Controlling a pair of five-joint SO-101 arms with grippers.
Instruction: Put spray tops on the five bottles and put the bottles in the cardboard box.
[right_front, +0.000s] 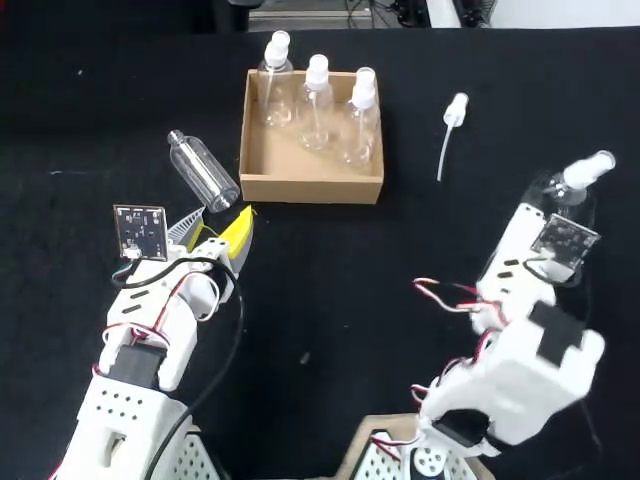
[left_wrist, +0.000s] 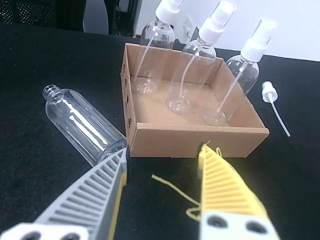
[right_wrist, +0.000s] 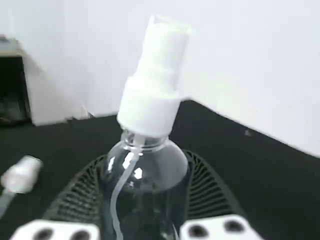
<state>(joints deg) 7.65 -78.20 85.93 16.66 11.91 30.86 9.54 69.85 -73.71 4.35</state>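
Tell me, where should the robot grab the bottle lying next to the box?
Probably the middle of the lying bottle, from above, fingers across its round body. It lies on its side with a bare neck, so the long body gives the steadiest hold. The open left gripper sits beside it.

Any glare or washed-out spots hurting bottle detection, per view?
High view: glare streaks on the lying bottle against the black table. Left wrist view: white spray tops above the box merge with the bright wall. Right wrist view: the spray top on the held bottle blends into the pale wall.
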